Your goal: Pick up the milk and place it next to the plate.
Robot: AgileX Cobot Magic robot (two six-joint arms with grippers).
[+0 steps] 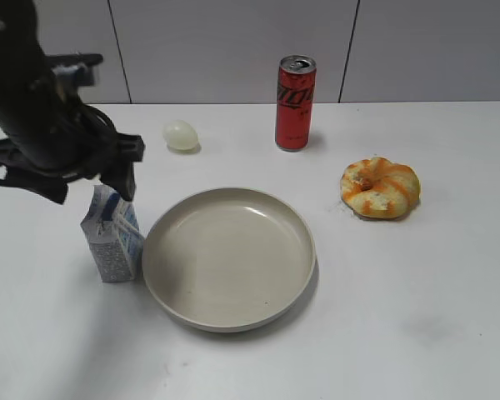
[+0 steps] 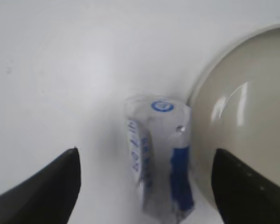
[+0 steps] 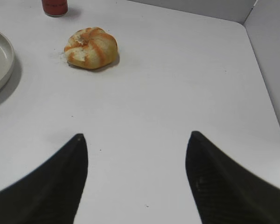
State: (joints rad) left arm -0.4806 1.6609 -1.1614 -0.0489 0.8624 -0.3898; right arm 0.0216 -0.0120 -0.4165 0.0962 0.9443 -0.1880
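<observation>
- Fingers of the left gripper (image 2: 144, 186) were spread wide, one on each side of the milk (image 2: 159, 154) and touching neither face; the carton stood free between them.
- Left of the plate (image 1: 228, 317), the milk (image 1: 112, 237) stood upright on the tabletop (image 1: 417, 333), its right side just beside the plate's rim and apparently touching it, so the placement looked essentially done.
- Judged from that, the step in hand was a clean release: lifting the left gripper straight up, fingers kept wide, would avoid clipping the gabled top and tipping the light carton against the plate.
- Behind the plate lay a pale egg (image 1: 181, 134) and, further right, a red soda can (image 1: 295, 102), both well apart from the milk.
- Right of the plate sat a glazed bun (image 1: 380, 187), untouched.
- Fingers of the right gripper (image 3: 136, 182) were likewise parted and empty, hanging over bare tabletop right of the plate.
</observation>
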